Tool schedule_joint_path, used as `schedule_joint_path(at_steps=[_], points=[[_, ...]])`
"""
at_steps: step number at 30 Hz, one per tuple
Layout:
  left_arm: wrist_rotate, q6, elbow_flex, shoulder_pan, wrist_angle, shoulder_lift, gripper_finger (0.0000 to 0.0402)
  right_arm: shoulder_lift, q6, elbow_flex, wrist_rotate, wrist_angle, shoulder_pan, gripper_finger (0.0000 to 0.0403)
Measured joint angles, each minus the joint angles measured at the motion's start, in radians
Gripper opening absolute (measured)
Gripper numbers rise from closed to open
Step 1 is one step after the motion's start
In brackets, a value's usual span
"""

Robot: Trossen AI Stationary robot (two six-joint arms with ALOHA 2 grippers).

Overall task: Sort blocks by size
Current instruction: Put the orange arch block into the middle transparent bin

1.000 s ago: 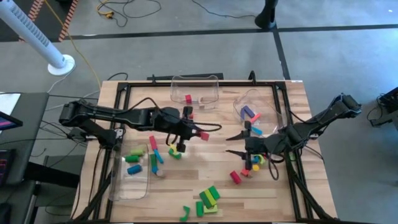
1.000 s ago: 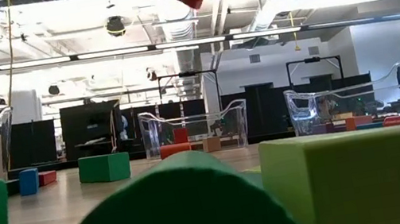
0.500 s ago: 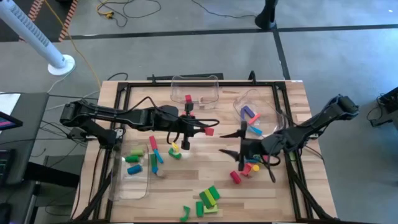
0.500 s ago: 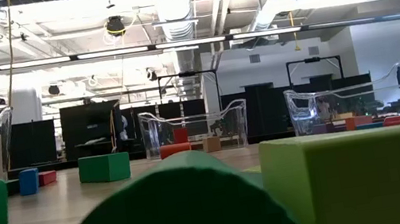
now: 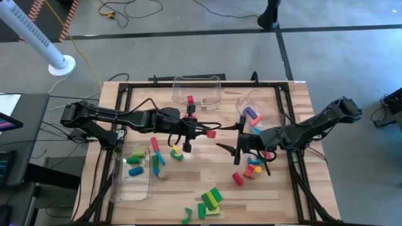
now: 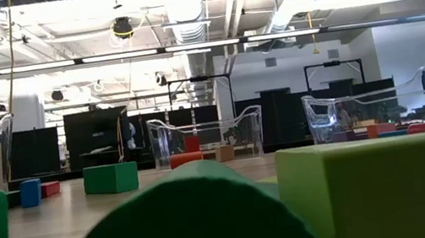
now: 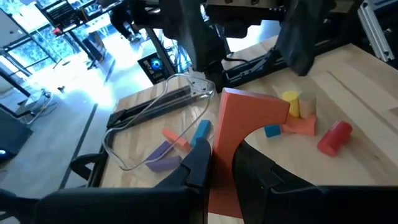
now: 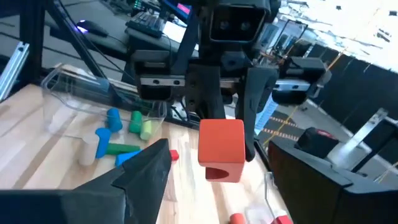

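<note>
Red arch block (image 5: 211,133): I see it at the centre of the high view, lifted off the table and clamped between the fingers of the left gripper (image 5: 207,132). In the left wrist view the block (image 7: 239,143) stands between the two dark fingers (image 7: 198,163), cut-out side facing the table. The right wrist view shows the same block (image 8: 221,149) hanging from the left gripper (image 8: 230,140), notch at its underside.

Right gripper (image 5: 227,149): just right of centre in the high view, fingers spread wide with nothing between them, pointing toward the held block but apart from it.

Other blocks: a red cylinder (image 5: 238,179), with red, yellow and blue pieces close above it, sits lower right of centre. A green cluster (image 5: 210,199) lies at lower centre. Green, blue and red bars (image 5: 154,157) lie left of centre.

Three clear bins: one at top centre (image 5: 198,92) holding a red block, one right of it (image 5: 257,107) holding purple, red and blue pieces, one at lower left (image 5: 132,176).
</note>
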Motion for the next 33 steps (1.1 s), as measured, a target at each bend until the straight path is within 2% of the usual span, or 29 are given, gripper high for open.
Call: schedule_joint_path(at_steps=[7,12,15,22,28,33], points=[[0.000,-0.001,0.000,-0.001,0.001,0.000,0.0044,0.037,0.027,0.003,-0.090,0.039,-0.043,0.0302],[0.000,-0.002,0.000,-0.001,0.004,0.000,0.0044,0.110,0.003,0.002,-0.063,0.112,-0.059,0.0302],[0.000,-0.006,0.000,-0.001,-0.003,0.000,0.0044,0.117,-0.017,0.002,-0.029,0.142,-0.058,0.0302],[0.000,-0.006,0.000,-0.001,-0.004,0.000,0.0044,0.124,-0.033,0.002,-0.027,0.174,-0.062,0.0300],[0.000,-0.002,0.000,-0.001,-0.002,0.000,0.0044,0.130,-0.036,0.002,-0.026,0.178,-0.071,0.0267],[-0.001,-0.001,0.000,-0.001,-0.002,0.000,0.0044,0.131,-0.048,0.002,-0.026,0.176,-0.071,0.0217]])
